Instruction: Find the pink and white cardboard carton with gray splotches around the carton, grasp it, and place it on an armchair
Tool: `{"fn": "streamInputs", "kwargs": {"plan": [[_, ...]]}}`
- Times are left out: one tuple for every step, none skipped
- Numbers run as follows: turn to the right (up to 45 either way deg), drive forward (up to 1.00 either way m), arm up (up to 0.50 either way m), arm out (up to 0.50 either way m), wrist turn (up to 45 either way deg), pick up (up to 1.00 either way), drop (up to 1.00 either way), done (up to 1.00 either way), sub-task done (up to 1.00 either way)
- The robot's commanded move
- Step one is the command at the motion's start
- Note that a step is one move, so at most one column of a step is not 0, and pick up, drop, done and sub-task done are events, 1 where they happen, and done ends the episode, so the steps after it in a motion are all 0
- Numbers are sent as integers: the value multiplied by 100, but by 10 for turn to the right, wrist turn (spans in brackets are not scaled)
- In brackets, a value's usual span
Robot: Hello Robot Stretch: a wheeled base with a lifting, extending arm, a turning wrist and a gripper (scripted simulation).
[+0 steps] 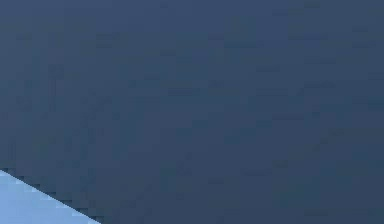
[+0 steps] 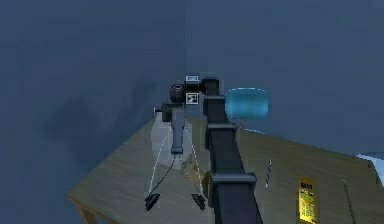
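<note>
If the pale blob (image 2: 158, 135) is what we want (I cannot be sure), it sits on the table (image 2: 110, 182) right by the gripper (image 2: 175, 201), which likely reaches there to grab it. I cannot tell if the gripper holds anything. A blue, drum-shaped thing stands just past it.

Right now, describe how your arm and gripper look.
The arm is a dark, square-sectioned bar built of stepped segments with thicker collars. Two small white squares with black marks sit at its far end. The gripper has a dark, boxy body and two thin, light-coloured jaws, each tipped with a small dark pad.
</note>
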Motion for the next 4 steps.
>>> {"fn": "streamInputs", "kwargs": {"plan": [[0, 0, 0, 0, 450, 0, 0, 0, 0], [0, 0, 0, 0, 450, 0, 0, 0, 0], [0, 0, 0, 0, 450, 0, 0, 0, 0], [0, 0, 0, 0, 360, 0, 0, 0, 0]]}}
